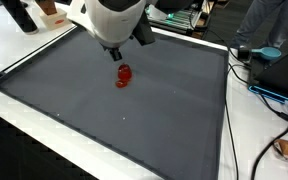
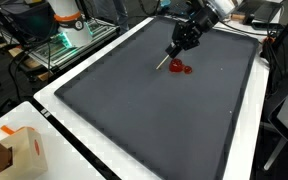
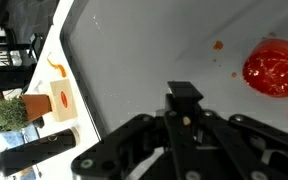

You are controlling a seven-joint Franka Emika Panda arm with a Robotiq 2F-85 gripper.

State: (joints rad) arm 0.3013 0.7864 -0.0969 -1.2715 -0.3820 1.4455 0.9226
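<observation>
In an exterior view, shows a white tabletop covered by a dark grey mat. Upper centre of frame: gripper pointing down, hanging just above a glossy red lump lying on the mat.

In an exterior view, upper right of frame: gripper tilted over the mat, red lump just below; cardboard box at lower left.

In the wrist view, bottom centre: fingers drawn narrow, close together; holding a thin wooden stick. Red lump at the right edge, apart from the fingers.
</observation>
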